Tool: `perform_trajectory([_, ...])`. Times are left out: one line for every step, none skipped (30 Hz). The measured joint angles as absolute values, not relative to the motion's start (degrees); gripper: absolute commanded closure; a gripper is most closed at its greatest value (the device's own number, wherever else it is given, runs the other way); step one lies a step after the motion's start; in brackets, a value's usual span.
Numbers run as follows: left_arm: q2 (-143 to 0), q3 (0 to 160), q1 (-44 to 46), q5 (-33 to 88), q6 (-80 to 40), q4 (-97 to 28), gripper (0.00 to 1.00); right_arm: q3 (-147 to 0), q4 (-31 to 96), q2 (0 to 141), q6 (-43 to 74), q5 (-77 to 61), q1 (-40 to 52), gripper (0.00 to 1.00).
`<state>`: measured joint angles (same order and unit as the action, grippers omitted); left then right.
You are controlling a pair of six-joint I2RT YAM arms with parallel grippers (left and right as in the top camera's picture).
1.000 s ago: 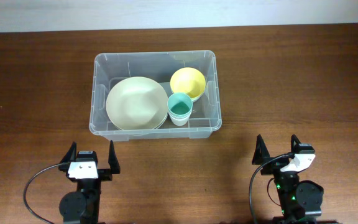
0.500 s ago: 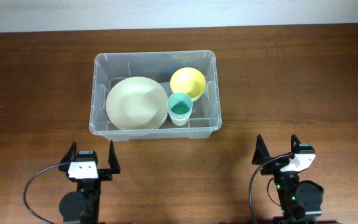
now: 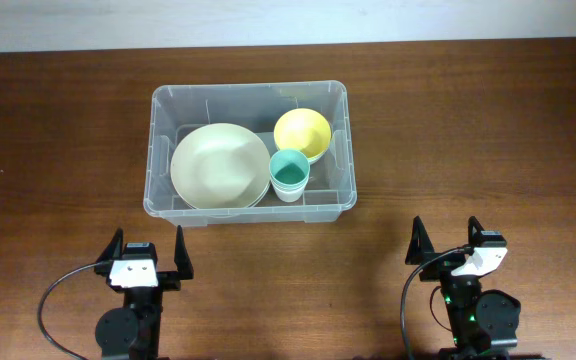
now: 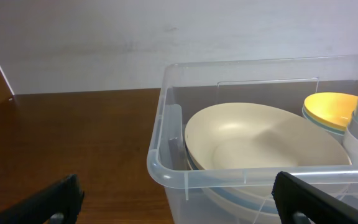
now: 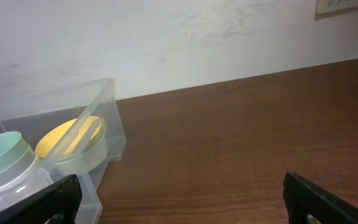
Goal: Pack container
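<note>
Ahead of the left gripper (image 3: 149, 241) and right gripper (image 3: 446, 234), well apart from both, the container (image 3: 158, 150) sits just as a second ago, holding plate (image 3: 220, 165), bowl (image 3: 302, 132) and cup (image 3: 289, 172). Both jaws stay spread, empty. Packing looks finished, though more plates may hide beneath.

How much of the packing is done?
Done: the cream plate, yellow bowl and teal cup sit inside the container. In hand: nothing; both arms' jaws stand open and empty. Left: no loose items show on the table, so packing looks finished.
</note>
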<state>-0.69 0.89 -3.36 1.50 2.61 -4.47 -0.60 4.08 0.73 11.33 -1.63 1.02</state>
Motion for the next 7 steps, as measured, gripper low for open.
perform_trajectory([-0.7,0.9,-3.4,1.5,2.6,-4.5,0.0,-0.6,4.1,0.7,11.3,-1.6,1.0,0.01])
perform_trajectory([-0.7,0.9,-3.4,1.5,2.6,-4.5,0.01,-0.6,4.1,0.7,11.4,-1.6,1.0,0.01])
perform_trajectory([-0.7,0.9,-3.4,1.5,2.6,-4.5,0.01,-0.6,4.1,0.7,11.3,-1.6,1.0,0.01])
perform_trajectory([-0.7,0.9,-3.4,1.5,2.6,-4.5,0.01,-0.6,4.1,0.7,11.3,-1.6,1.0,0.01])
perform_trajectory([-0.7,0.9,-3.4,1.5,2.6,-4.5,0.01,-0.6,4.1,0.7,11.4,-1.6,1.0,0.01])
perform_trajectory([-0.7,0.9,-3.4,1.5,2.6,-4.5,0.0,-0.6,4.1,0.7,11.4,-1.6,1.0,0.01])
perform_trajectory([-0.7,0.9,-3.4,1.5,2.6,-4.5,0.01,-0.6,4.1,0.7,11.3,-1.6,1.0,0.01])
